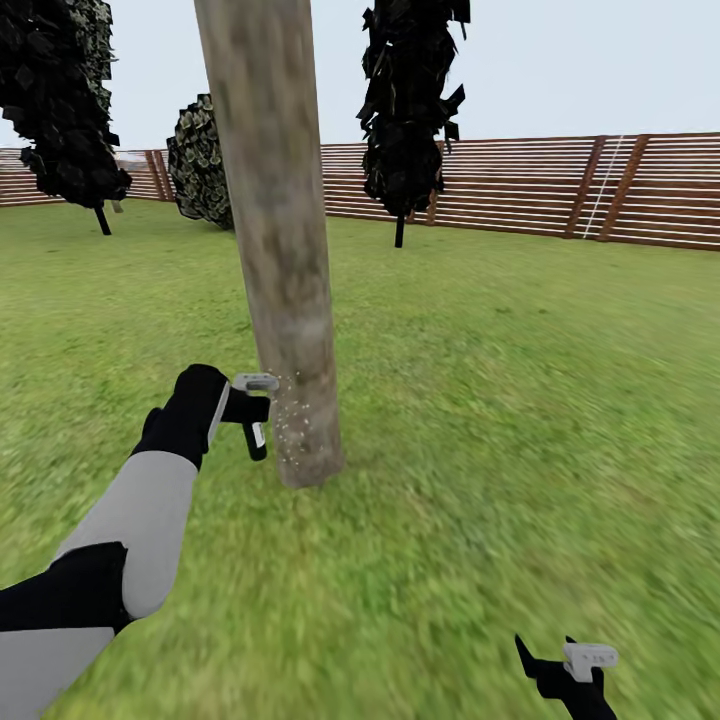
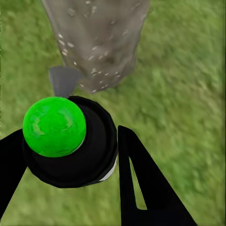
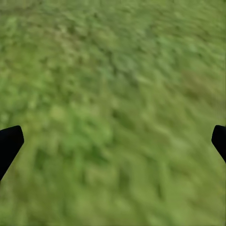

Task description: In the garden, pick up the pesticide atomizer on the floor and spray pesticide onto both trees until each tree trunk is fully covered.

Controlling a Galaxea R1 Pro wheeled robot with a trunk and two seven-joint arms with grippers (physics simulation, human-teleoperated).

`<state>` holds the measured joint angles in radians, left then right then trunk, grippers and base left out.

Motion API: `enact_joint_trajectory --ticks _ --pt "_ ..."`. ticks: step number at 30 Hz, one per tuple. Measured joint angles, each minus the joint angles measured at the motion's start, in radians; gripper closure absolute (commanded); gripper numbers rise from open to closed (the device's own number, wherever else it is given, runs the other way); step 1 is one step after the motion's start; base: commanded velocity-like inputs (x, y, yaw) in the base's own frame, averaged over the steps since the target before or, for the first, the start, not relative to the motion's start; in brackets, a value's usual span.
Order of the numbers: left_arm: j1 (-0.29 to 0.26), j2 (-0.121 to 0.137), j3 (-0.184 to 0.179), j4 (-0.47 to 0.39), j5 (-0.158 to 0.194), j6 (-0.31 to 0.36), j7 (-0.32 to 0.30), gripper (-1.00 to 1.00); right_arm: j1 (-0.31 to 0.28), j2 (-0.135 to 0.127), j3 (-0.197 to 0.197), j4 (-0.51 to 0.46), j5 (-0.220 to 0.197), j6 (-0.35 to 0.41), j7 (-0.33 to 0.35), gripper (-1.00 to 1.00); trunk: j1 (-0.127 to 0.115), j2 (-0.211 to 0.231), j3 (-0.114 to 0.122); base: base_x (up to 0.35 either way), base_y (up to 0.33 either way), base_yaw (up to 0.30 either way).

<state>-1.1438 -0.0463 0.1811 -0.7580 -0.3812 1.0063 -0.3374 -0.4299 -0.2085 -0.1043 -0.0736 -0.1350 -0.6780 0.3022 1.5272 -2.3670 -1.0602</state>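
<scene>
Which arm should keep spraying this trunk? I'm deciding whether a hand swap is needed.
Left. The left gripper holds the atomizer aimed at the tree trunk, already speckled with pesticide. The right gripper hangs open over grass.

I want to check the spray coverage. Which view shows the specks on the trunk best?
The left wrist view: pale specks show close on the trunk. The head view shows them small, low on the trunk. The right wrist view shows grass.

tree trunk (image 1: 285, 290) stands close ahead of the left hand (image 1: 258, 412); open grass (image 1: 520, 420) all around.
</scene>
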Motion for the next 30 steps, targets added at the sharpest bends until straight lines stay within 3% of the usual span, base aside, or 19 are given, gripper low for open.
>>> enact_joint_trajectory --ticks 4,8,9,10,12,15,19,27,30 --pt "0.001 0.012 -0.002 0.002 -0.009 -0.004 0.000 1.00 0.000 0.000 0.000 0.000 0.000 0.000 0.000 -1.00 0.000 0.000 0.000 0.014 0.002 0.000" --pt "0.005 0.083 -0.003 0.006 -0.013 -0.009 -0.001 1.00 0.000 0.001 0.001 0.000 0.000 0.000 0.000 -1.00 0.000 0.000 0.000 0.001 0.000 0.000" --pt "0.027 0.109 -0.003 0.007 -0.016 -0.015 -0.001 1.00 0.000 0.001 0.001 0.000 0.000 0.000 0.000 -1.00 0.000 0.000 0.000 0.000 0.000 0.000" --pt "0.045 0.113 -0.003 0.006 -0.008 -0.017 -0.001 1.00 0.000 0.002 0.001 0.001 0.001 0.000 0.000 -1.00 0.000 0.000 0.000 0.000 0.000 0.000" --pt "0.088 0.111 -0.001 0.003 -0.003 -0.020 0.000 1.00 0.000 0.002 0.001 0.001 0.001 0.000 0.000 -1.00 0.000 0.000 0.000 0.000 0.000 0.000" --pt "0.159 0.086 -0.012 0.005 0.001 -0.034 0.000 1.00 0.000 0.003 0.002 0.002 0.001 0.000 0.000 -1.00 0.000 0.000 0.000 0.000 0.000 0.000" --pt "0.212 0.083 -0.013 0.008 0.000 -0.124 0.010 1.00 0.000 0.004 0.002 0.002 0.002 0.000 0.000 -1.00 0.000 0.000 0.000 0.000 0.000 0.000" --pt "0.248 0.083 -0.007 0.041 -0.003 -0.153 0.016 1.00 0.000 0.006 0.002 0.002 0.002 0.000 0.001 -1.00 0.000 0.000 0.000 0.000 0.000 0.000" --pt "0.292 0.086 0.001 0.102 -0.001 -0.285 0.018 1.00 0.000 0.008 0.002 0.002 0.002 0.000 0.002 -1.00 0.000 0.000 0.000 0.000 0.000 0.000"
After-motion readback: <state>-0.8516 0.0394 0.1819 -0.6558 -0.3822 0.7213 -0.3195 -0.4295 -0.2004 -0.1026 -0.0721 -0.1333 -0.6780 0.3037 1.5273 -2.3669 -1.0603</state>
